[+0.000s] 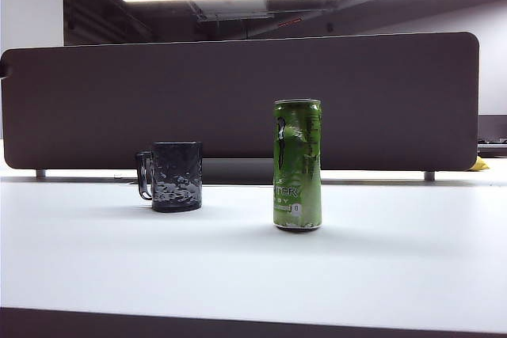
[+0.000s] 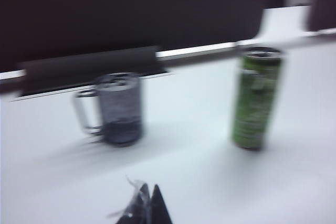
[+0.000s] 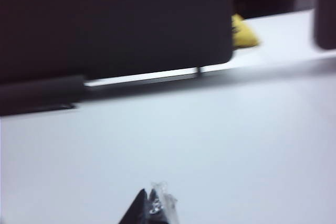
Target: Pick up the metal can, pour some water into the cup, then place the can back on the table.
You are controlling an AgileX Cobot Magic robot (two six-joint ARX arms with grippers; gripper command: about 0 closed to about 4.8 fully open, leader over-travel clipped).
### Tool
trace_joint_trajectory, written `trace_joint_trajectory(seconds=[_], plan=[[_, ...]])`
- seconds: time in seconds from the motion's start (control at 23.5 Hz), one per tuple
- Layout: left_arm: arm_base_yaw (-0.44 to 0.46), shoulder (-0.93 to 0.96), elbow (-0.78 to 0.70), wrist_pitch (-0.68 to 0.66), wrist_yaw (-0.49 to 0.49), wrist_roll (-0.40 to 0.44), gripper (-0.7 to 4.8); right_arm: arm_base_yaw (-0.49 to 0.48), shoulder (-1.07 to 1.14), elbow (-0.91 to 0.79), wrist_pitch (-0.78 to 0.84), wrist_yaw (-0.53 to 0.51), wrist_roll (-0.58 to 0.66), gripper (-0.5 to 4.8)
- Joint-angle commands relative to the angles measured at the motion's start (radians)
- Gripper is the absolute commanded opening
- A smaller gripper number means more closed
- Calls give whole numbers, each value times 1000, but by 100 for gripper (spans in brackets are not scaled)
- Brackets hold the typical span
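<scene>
The metal can (image 1: pixel 298 165) stands upright on the white surface (image 1: pixel 253 275), right of the cup (image 1: pixel 176 176) and apart from it, while the left end effector (image 2: pixel 146 205) and right end effector (image 3: pixel 152 208) hover closed, holding nothing.

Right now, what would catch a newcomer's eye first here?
The bright-green metal can stands upright right of centre on the white table. The dark glass cup sits apart to its left, handle pointing away from the can. Both hands hang back, the left hand and right hand both shut, holding nothing.
</scene>
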Motion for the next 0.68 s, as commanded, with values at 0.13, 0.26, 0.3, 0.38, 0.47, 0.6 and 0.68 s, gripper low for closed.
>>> trace_joint_trajectory(seconds=[0.13, 0.26, 0.3, 0.38, 0.47, 0.6, 0.68], plan=[[-25, 1, 1, 9, 224, -3, -5, 2, -1, -2, 32, -311, 207, 1], [-25, 1, 1, 9, 229, -3, -5, 4, -1, 4, 92, -484, 344, 2], [-25, 1, 1, 9, 229, -3, -5, 4, -1, 9, 138, -515, 366, 18], [-25, 1, 1, 9, 230, -3, -5, 21, -1, 45, 216, -476, 365, 62], [-25, 1, 1, 9, 229, -3, -5, 68, 16, 105, 216, -386, 355, 165], [-25, 1, 1, 9, 229, -3, -5, 178, 98, 157, 220, -303, 290, 466], [-25, 1, 1, 10, 229, -3, -5, 288, 189, 157, 236, -225, 218, 479]])
